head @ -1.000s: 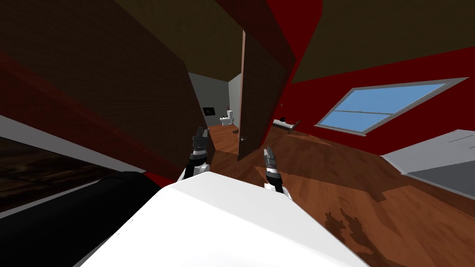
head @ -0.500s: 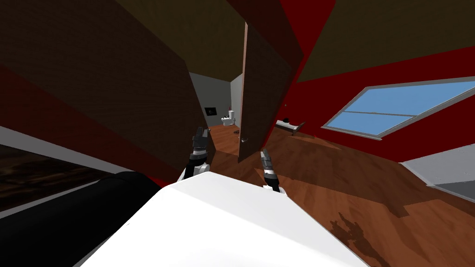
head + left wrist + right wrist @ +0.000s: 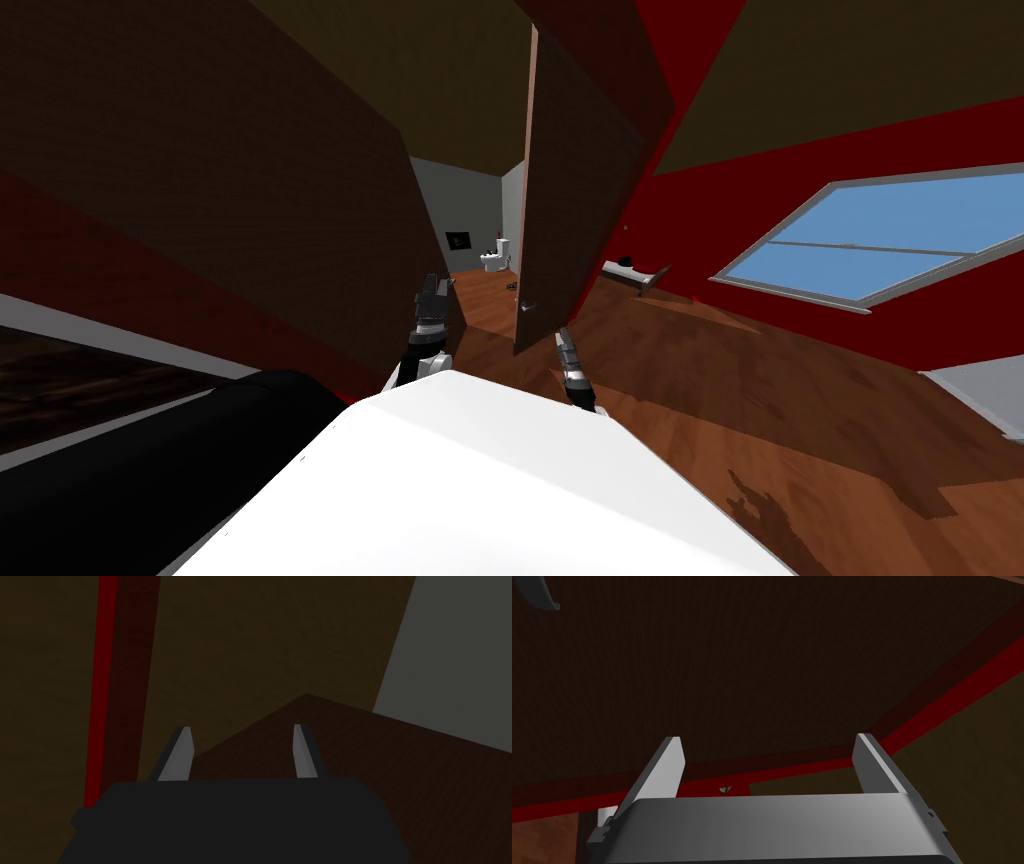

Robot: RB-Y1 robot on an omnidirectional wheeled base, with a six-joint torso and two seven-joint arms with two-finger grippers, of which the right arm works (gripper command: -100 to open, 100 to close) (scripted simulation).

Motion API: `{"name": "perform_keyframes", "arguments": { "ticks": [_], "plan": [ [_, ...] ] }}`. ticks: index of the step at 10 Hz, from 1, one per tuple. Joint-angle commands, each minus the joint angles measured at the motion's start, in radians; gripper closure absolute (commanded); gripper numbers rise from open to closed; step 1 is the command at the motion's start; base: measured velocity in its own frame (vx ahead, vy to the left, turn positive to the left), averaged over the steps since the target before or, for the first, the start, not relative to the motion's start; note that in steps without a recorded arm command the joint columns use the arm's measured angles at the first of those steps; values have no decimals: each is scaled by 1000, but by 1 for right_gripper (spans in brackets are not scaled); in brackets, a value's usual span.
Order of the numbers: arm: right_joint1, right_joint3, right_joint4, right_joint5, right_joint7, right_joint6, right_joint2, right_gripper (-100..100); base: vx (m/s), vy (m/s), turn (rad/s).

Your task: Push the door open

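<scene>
Head view: door [image 3: 570, 200] ajar ahead, edge toward us; right gripper [image 3: 565, 343] near its handle [image 3: 524, 305], left gripper [image 3: 432, 295] by the brown wall [image 3: 300, 200]. Left wrist view: 2 fingers [image 3: 180, 753] apart, empty. Right wrist view: 2 fingers [image 3: 667, 768] apart, facing the door. We judge it part-open; more pushing remains.

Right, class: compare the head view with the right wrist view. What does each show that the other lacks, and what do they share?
Head view, not the wrist's: the window, the toilet beyond the doorway, and the left gripper. Right wrist view, not the head's: how the right gripper is set, with its fingers apart and nothing between them. Shared: the door, standing ajar, that same right gripper close to it, and the red wall.
</scene>
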Motion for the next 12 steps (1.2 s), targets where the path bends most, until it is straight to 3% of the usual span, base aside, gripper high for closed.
{"name": "perform_keyframes", "arguments": {
  "ticks": [1,12],
  "plan": [
    [-7,10,38,9,-20,-11,-9,-100,98,-22,87],
    [-52,74,290,70,-131,-93,-55,-100,93,-33,71]
  ]
}}
